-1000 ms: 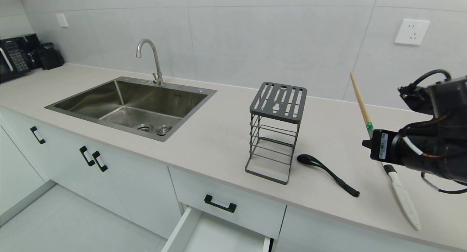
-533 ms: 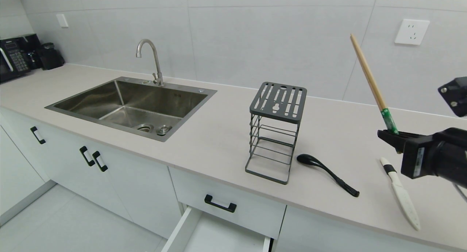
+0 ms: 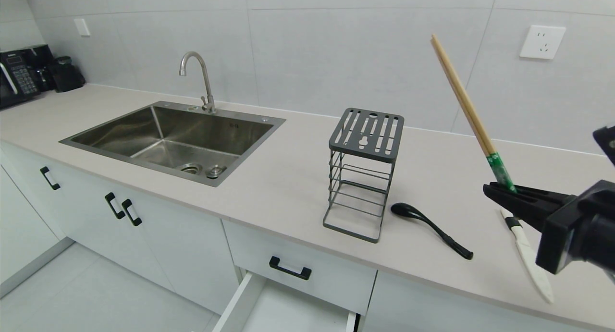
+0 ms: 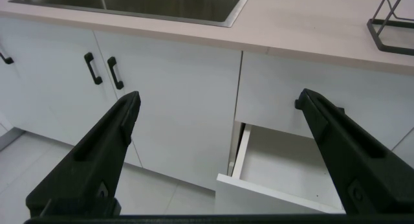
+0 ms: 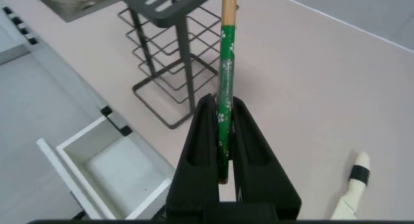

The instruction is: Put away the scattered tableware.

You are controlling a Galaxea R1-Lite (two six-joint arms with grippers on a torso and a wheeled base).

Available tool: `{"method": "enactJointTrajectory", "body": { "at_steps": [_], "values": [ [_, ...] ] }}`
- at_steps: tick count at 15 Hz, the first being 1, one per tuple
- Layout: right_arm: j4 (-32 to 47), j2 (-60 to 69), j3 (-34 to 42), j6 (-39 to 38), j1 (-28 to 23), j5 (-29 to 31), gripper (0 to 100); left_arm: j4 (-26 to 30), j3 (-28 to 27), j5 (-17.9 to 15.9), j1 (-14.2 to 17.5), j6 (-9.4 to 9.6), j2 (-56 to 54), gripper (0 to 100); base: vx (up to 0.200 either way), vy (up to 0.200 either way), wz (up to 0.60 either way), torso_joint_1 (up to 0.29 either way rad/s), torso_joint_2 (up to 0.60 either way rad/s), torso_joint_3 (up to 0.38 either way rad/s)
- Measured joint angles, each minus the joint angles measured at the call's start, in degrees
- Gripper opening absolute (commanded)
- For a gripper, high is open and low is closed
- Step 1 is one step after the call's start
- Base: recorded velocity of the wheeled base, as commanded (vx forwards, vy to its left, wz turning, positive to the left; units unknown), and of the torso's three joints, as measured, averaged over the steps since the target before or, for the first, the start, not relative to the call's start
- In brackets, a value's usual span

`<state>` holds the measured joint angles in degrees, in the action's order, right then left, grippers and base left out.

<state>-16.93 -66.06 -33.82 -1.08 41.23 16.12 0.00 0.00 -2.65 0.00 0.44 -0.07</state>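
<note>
1. Chopstick (image 3: 462,97): raised over the table (image 3: 288,188), tilted, with the right end effector (image 3: 499,190) clamped on its green end.
2. Slotted rack (image 3: 365,168) stands well apart. Likely best to bring the stick upright over a slot before lowering.
3. Spoon (image 3: 430,228) and knife (image 3: 528,255) lie on the table.
4. Left end effector (image 4: 218,100): spread wide, empty, near the open drawer (image 4: 284,169).

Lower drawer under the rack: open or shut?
Open. The drawer sticks out past the cabinet fronts below the counter, white inside exposed; the part in view is empty.
</note>
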Motion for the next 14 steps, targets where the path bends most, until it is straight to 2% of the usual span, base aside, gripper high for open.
{"method": "enactJointTrajectory", "body": {
  "at_steps": [4,6,12,14],
  "values": [
    [0.0,-2.8,-0.4,0.8,9.9,-5.7,0,0.0,0.0,0.0,0.0,0.0,0.0,100,0.0,0.0,0.0,0.0,0.0,0.0],
    [0.0,-5.5,-0.4,2.4,11.6,-10.2,0,0.0,0.0,0.0,0.0,0.0,0.0,100,0.0,0.0,0.0,0.0,0.0,0.0],
    [0.3,-10.3,2.6,3.2,15.9,-18.5,0,0.0,0.0,0.0,0.0,0.0,0.0,100,0.0,0.0,0.0,0.0,0.0,0.0],
    [0.3,-12.4,3.8,8.0,16.8,-18.8,0,0.0,0.0,0.0,0.0,0.02,0.0,100,0.0,0.0,0.0,0.0,0.0,0.0]
  ]
}}
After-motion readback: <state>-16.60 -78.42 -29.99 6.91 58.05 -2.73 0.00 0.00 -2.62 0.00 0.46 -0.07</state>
